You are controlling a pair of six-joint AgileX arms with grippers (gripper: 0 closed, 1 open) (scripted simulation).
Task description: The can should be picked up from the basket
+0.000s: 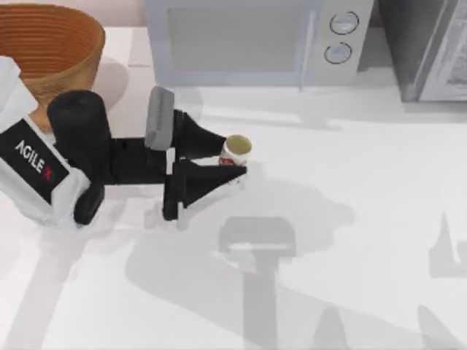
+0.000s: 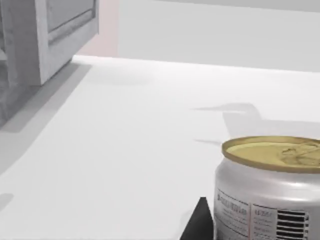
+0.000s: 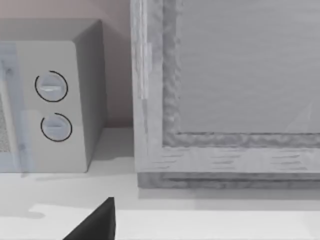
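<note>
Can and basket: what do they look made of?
The can looks like metal: brushed silver wall with a soft sheen, dull gold lid with a pull tab, printed label. It is held above the table between the left claw's fingers. The basket looks like woven wicker: orange-brown, matte, ribbed coils.

basket (image 1: 44, 44) cropped, can (image 2: 270, 190) base cropped

Can (image 1: 236, 149) small, silver-white, red label, gold top; held upright above counter, outside basket. Basket (image 1: 55, 40) round orange-brown wicker, at counter's far left corner, well apart.
</note>
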